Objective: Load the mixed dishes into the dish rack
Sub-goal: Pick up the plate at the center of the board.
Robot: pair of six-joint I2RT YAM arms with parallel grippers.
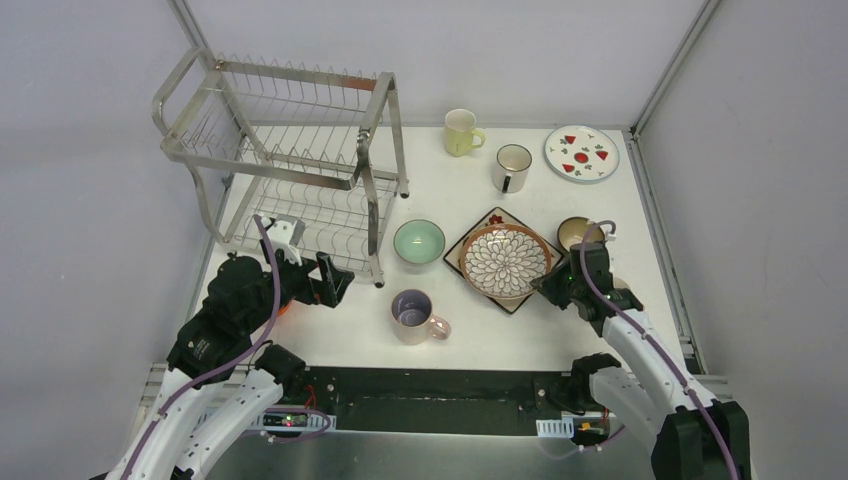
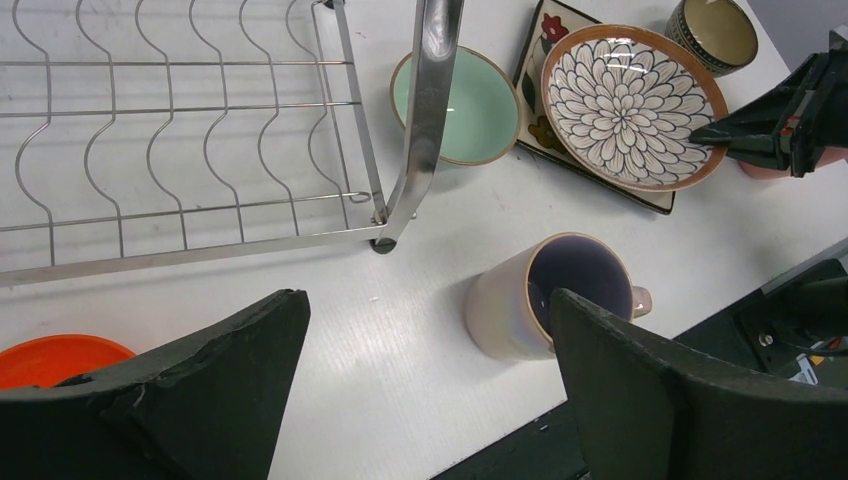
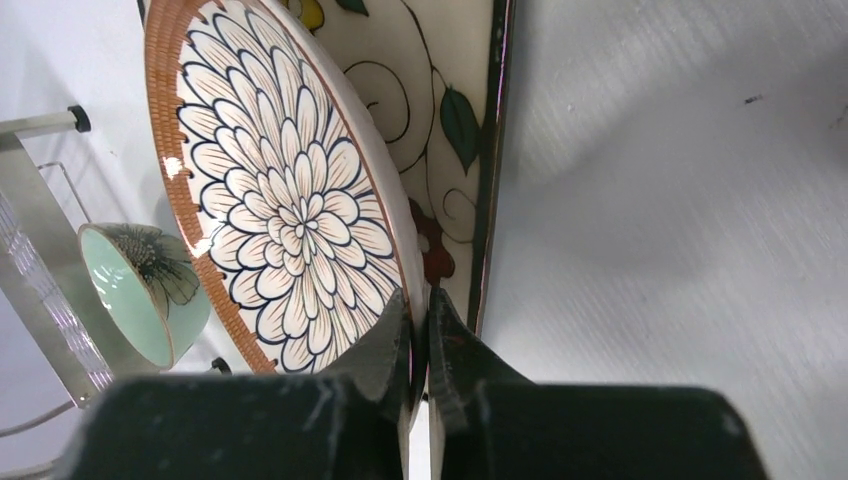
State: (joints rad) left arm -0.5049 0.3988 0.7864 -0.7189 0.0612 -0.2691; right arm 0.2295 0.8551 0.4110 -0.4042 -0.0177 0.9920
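The silver dish rack [image 1: 290, 150] stands at the far left. A petal-pattern plate [image 1: 505, 260] lies on a flowered square plate [image 1: 458, 250] in the middle of the table. My right gripper [image 1: 545, 285] is shut on the petal plate's near-right rim. In the right wrist view the fingers [image 3: 395, 340] pinch that rim [image 3: 290, 200], one to the left and one to the right of it. My left gripper [image 1: 335, 280] hangs open and empty by the rack's front corner. A lilac mug [image 2: 545, 300] stands just beyond its right finger. An orange bowl [image 2: 50, 360] lies partly hidden under the left arm.
A mint bowl [image 1: 419, 241] sits between the rack's leg and the plates. A brown bowl [image 1: 578, 233] is close behind the right gripper. At the back are a yellow mug [image 1: 460, 132], a white mug [image 1: 511, 167] and a red-fruit plate [image 1: 581, 153].
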